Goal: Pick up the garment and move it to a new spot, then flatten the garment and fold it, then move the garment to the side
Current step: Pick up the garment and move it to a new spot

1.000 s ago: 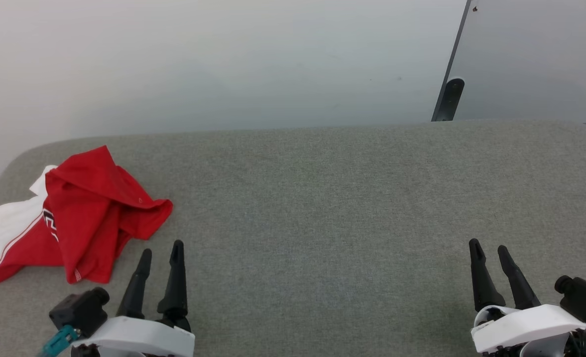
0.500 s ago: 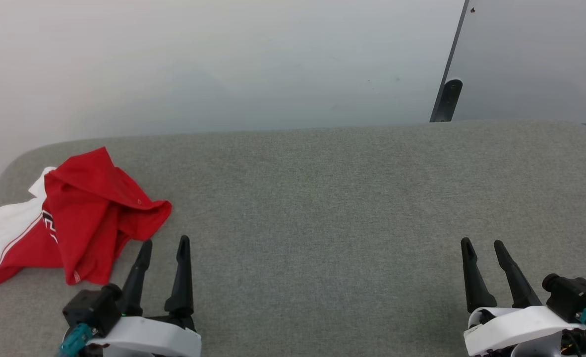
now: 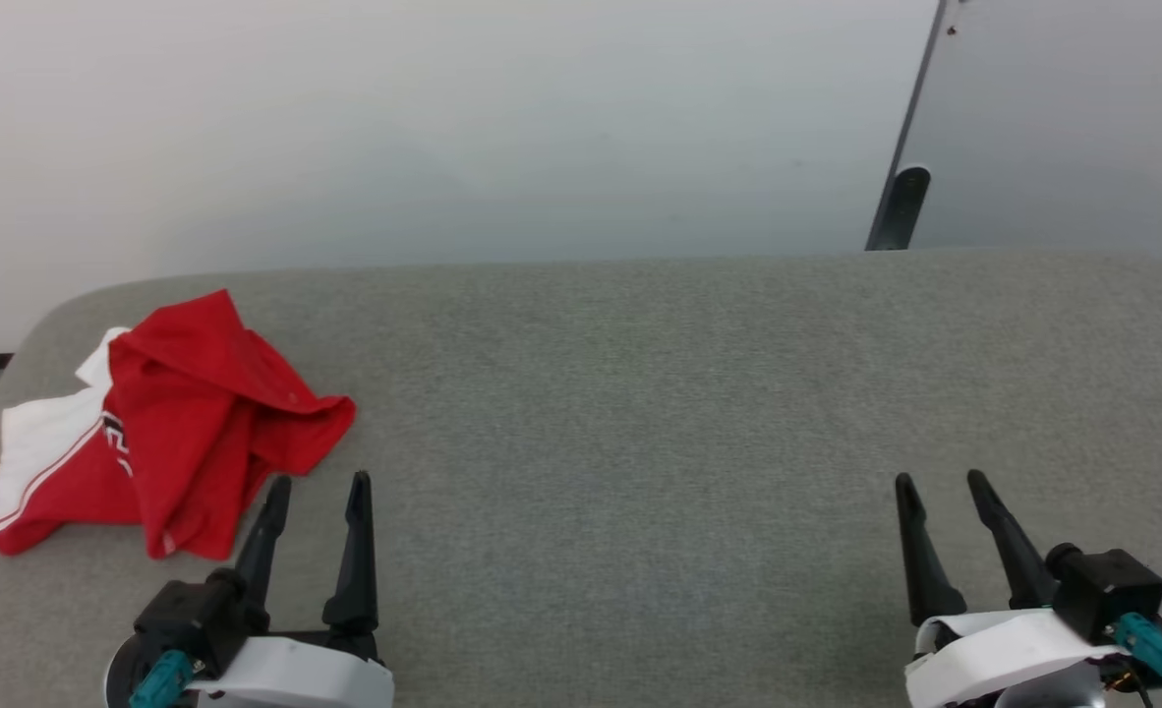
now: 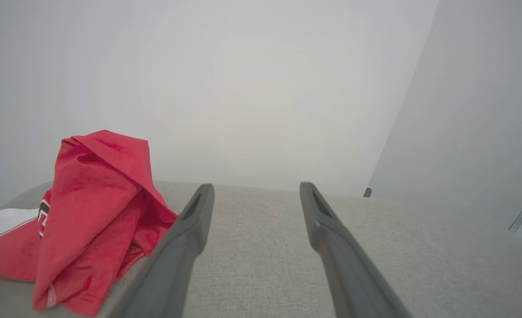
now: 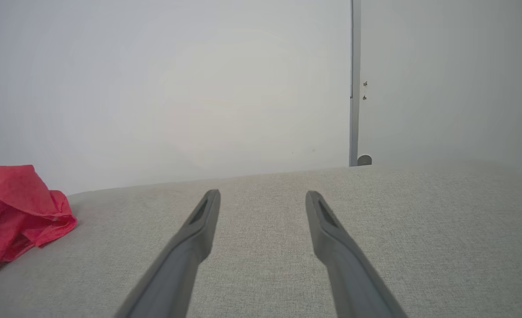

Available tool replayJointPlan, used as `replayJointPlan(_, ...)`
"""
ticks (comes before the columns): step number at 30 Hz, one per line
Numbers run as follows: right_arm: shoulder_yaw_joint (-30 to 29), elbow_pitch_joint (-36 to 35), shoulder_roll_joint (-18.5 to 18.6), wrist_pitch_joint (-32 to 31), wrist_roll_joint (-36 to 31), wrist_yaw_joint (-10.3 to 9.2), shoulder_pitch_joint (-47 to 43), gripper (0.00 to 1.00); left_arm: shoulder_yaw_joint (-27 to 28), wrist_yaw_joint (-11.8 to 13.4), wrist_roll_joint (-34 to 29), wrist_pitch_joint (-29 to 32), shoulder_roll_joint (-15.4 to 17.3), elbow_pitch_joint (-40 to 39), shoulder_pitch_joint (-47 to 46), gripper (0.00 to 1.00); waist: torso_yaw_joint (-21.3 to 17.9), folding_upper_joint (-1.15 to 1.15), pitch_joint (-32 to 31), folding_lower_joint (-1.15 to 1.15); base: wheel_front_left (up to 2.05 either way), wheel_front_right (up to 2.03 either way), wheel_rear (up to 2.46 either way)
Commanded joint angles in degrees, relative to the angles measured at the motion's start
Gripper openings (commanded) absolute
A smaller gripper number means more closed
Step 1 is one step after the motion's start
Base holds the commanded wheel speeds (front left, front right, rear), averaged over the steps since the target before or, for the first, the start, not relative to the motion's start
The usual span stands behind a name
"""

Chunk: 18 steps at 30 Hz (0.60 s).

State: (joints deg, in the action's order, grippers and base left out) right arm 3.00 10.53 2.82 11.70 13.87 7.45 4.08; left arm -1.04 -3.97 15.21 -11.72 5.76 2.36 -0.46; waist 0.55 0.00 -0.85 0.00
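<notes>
thing: we're looking at the garment [image 3: 168,433], bright red, soft fabric
state: we'd call it a crumpled heap, not flat at all, folds piled over each other
peak: from the left wrist view we see one fold standing up like a little tent
white bit: a white end [image 3: 40,447] with a thin red stripe pokes out on the heap's left side
logo: we can just spot a small black-and-white logo [image 3: 114,440], mostly tucked into a fold
spot: far left of the grey fabric surface [image 3: 640,393], near its rounded corner

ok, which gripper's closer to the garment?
Left. The left gripper is just right of the garment, near its front edge; the right gripper is far off to the right.
</notes>
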Motion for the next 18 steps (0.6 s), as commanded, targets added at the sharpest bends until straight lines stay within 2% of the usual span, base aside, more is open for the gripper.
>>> replayJointPlan(1,0.57,-0.46,0.05,0.57,-1.24,0.05,0.03,1.0,0.36,-0.06,-1.23,-0.55,0.39,-0.08,0.12,1.0,1.09,0.0,-0.44,0.0,0.0,0.0,0.0)
replayJointPlan(7,2.99,0.03,0.03,1.23,-4.05,0.05,-0.53,1.0,2.94,0.68,-3.0,-1.19,0.49,1.72,0.54,1.0,5.72,0.0,-1.81,0.0,0.0,0.0,0.0)
replayJointPlan(16,8.47,1.14,0.04,2.22,-6.42,0.05,-0.17,1.0,8.28,1.98,-6.24,-2.16,2.21,2.6,2.36,1.0,16.33,0.0,-4.61,0.0,0.0,0.0,0.0)
replayJointPlan(18,8.93,1.25,0.05,2.4,-6.77,0.05,-0.15,1.0,8.74,1.85,-6.44,-2.33,2.31,2.59,2.55,1.0,17.41,0.0,-4.85,0.0,0.0,0.0,0.0)
